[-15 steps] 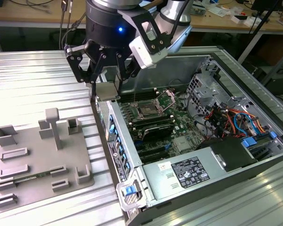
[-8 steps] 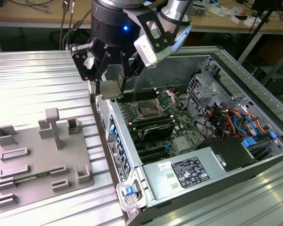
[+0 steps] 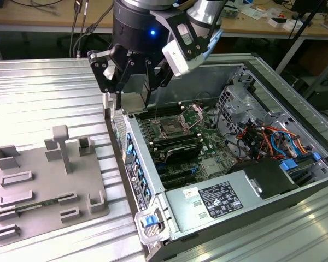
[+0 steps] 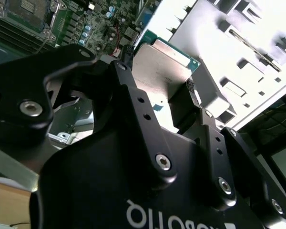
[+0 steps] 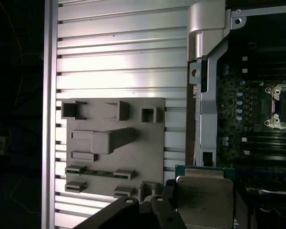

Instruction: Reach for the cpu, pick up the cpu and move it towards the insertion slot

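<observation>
My gripper (image 3: 132,103) hangs over the left wall of the open computer case, shut on the cpu (image 3: 133,101). In both wrist views the cpu (image 4: 159,62) (image 5: 200,200) shows as a flat silvery square with a thin green rim, pinched by its edges between the black fingers (image 4: 189,88). The insertion slot (image 3: 170,129) is a silver-framed socket with a dark centre on the green motherboard. It lies lower and toward the exterior view's right of the held chip. The socket (image 5: 282,107) also appears in both wrist views (image 4: 31,8), apart from the chip.
A grey plastic tray (image 3: 44,180) with raised blocks lies on the ribbed metal table (image 3: 38,93), at the exterior view's left. Inside the case (image 3: 295,98) are long black memory slots (image 3: 177,147), a power supply (image 3: 218,199), coloured cables (image 3: 265,139) and a drive cage (image 3: 243,101).
</observation>
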{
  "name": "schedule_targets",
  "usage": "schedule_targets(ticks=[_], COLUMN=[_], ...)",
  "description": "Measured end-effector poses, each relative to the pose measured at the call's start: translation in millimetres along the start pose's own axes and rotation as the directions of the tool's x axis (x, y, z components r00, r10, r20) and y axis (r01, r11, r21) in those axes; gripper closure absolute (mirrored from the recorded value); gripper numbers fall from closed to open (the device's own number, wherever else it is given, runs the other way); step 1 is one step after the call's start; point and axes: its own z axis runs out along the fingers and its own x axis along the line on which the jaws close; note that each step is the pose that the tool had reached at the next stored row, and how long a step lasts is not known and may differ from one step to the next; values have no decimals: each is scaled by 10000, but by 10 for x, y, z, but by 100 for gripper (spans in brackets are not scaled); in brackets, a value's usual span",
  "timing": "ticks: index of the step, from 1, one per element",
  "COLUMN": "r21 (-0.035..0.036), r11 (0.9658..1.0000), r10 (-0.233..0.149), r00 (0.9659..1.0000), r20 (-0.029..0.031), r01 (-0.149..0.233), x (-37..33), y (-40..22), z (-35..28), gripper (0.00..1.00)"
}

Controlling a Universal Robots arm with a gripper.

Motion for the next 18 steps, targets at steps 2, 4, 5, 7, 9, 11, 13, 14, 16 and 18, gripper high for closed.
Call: schedule_targets(ticks=[2, 4, 5, 7, 9, 11, 13, 14, 16, 18], r21=[0, 0, 0, 0, 0, 0, 0, 0, -1, 0], r11=[10000, 10000, 10000, 10000, 10000, 10000, 10000, 10000, 10000, 10000], r10=[1, 0, 0, 0, 1, 1, 0, 1, 1, 0], r00=[10000, 10000, 10000, 10000, 10000, 10000, 10000, 10000, 10000, 10000], r20=[0, 0, 0, -1, 0, 0, -1, 0, 0, 0], r01=[-1, 0, 0, 0, -1, -1, 0, -1, -1, 0], x=[-34, -66, -76, -96, -116, -159, -208, -234, -264, -296], y=[-1, -2, -2, -2, -3, -4, -5, -5, -6, -7], z=[0, -1, -1, -1, -2, -2, -3, -3, -3, -4], gripper=[45, 45, 45, 45, 45, 45, 45, 45, 45, 45])
